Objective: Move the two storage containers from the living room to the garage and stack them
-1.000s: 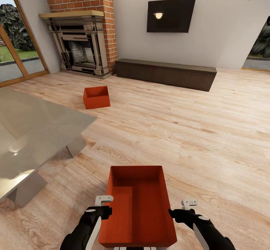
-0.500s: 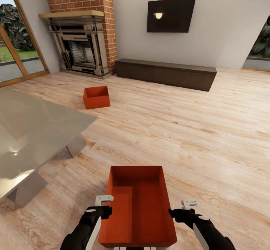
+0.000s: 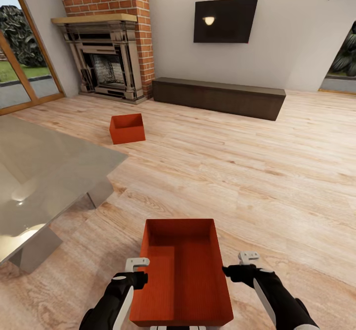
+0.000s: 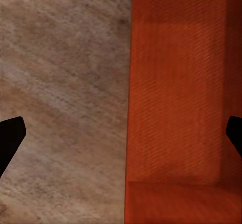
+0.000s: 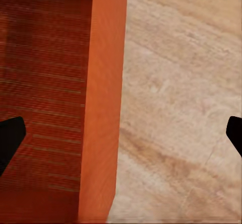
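One red-orange storage container [image 3: 180, 270] sits on the living room's light wood planks just in front of me, its open side up. My left gripper [image 3: 137, 266] hangs over its left wall and my right gripper [image 3: 247, 260] is beside its right wall. In the left wrist view the left gripper [image 4: 121, 138] is open, with the container's wall [image 4: 132, 108] between its dark fingertips. The right wrist view shows the right gripper [image 5: 121, 138] open too, astride the other wall [image 5: 103, 108]. The second storage container [image 3: 127, 128] stands farther off on the planks, toward the fireplace.
A grey low table [image 3: 44, 181] stands close on the left. A brick fireplace [image 3: 104, 58] is at the back left, and a long dark cabinet [image 3: 217, 97] runs under a wall-mounted screen [image 3: 225, 19]. Glass doors [image 3: 22, 68] line the left, and open plank floor [image 3: 257, 171] stretches right.
My right gripper has shifted slightly forward along the container's right wall. The left gripper, both containers and the view have stayed put.
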Tool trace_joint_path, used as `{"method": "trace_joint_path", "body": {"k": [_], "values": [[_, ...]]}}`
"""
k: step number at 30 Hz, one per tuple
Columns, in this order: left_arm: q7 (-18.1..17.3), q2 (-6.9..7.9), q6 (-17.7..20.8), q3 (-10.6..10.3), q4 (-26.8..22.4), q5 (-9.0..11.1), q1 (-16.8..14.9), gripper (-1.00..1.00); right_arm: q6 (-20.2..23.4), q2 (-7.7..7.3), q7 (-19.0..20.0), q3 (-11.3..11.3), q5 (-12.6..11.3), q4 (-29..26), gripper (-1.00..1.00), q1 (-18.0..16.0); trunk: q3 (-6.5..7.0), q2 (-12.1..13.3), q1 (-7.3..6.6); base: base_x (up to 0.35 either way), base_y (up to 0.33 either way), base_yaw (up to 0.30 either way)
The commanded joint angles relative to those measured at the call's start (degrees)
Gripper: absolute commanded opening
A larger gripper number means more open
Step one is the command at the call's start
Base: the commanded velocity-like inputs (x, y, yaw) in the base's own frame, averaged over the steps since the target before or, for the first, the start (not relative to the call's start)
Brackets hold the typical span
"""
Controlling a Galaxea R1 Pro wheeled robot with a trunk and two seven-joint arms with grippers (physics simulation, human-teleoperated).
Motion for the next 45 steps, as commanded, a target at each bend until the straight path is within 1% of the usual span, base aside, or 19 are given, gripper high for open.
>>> {"method": "trace_joint_path", "body": {"k": [1, 5, 6, 8, 9, 11, 13, 16, 19, 36, 45], "values": [[0.01, -0.06, 0.31, 0.09, -0.09, -0.27, -0.01, 1.0, 0.63, -0.03, 0.14, 0.04, -0.08, -0.17, 1.0, -0.01, -0.05, -0.02, -0.01, 0.0, 0.0, 0.0], [0.01, -0.08, 0.31, 0.09, -0.09, -0.27, -0.01, 1.0, 2.5, 0.03, 0.18, 0.12, -0.04, -0.36, 1.0, -0.01, -0.05, -0.02, -0.01, 0.0, 0.0, 0.0], [0.01, -0.07, 0.31, 0.09, -0.09, -0.27, -0.01, 1.0, 3.78, 0.04, 0.29, 0.3, -0.04, -0.38, 1.0, -0.01, -0.05, -0.02, -0.01, 0.0, 0.0, 0.0], [0.01, -0.06, 0.31, 0.09, -0.09, -0.27, -0.01, 1.0, 6.27, 0.13, 0.46, 1.16, -0.18, -0.41, 1.0, -0.01, -0.05, -0.02, -0.01, 0.0, 0.0, 0.0], [0.01, -0.05, 0.31, 0.09, -0.04, -0.27, -0.01, 1.0, 7.19, 0.24, 0.53, 1.95, -0.38, -0.42, 1.0, -0.01, -0.05, -0.02, -0.01, 0.0, 0.0, 0.0], [0.01, -0.02, 0.31, 0.09, -0.02, -0.27, -0.01, 1.0, 7.76, 0.34, 0.61, 2.66, -0.53, -0.42, 1.0, -0.01, -0.05, -0.02, -0.01, 0.0, 0.0, 0.0], [0.01, -0.01, 0.31, 0.09, -0.01, -0.27, -0.01, 1.0, 7.91, 0.37, 0.65, 2.86, -0.57, -0.42, 1.0, -0.01, -0.05, -0.02, -0.01, 0.0, 0.0, 0.0], [0.01, -0.14, 0.31, 0.07, 0.0, -0.27, -0.01, 1.0, 8.12, 0.41, 2.52, 3.07, -0.63, -0.43, 1.0, -0.01, -0.05, -0.02, -0.01, 0.0, 0.0, 0.0], [0.01, -0.04, 0.31, 0.07, -0.04, -0.27, -0.01, 1.0, 8.15, 0.4, 3.55, 3.1, -0.57, -0.43, 1.0, 0.01, -0.05, -0.02, -0.01, 0.0, 0.0, 0.0], [0.01, -0.21, 0.43, 0.03, -0.09, -0.27, -0.01, 1.0, 8.16, 0.41, 3.75, 3.05, -0.64, -0.27, 1.0, -0.01, -0.05, -0.02, -0.01, 0.0, 0.0, 0.0], [0.09, -0.38, 1.51, -0.16, 0.0, -0.52, -0.01, 1.0, 8.16, 0.41, 3.74, 3.02, -0.86, -0.18, 1.0, 0.03, -0.05, -0.02, -0.01, 0.0, 0.0, 0.0]]}}
